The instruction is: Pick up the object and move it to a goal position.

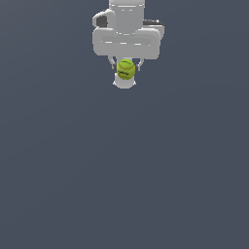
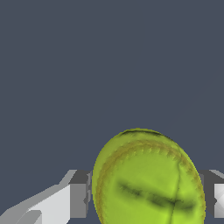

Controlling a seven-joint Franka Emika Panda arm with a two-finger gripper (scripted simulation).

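Gripper (image 1: 126, 69) clenched on the ball (image 1: 126, 69), which sits between its fingers (image 2: 78, 200). Pick-up looks done. Carry to goal remains; no goal marker visible, so remaining distance unknown.

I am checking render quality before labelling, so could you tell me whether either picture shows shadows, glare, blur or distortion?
Exterior view: flat, even light, no glare; the ball is small and coarse between the fingers of the gripper, and no cast shadow shows on the plain grey ground. Wrist view: the ball fills the lower middle of the frame, looks stretched into an oval, and its dark markings are smeared; the frame edge crops it.
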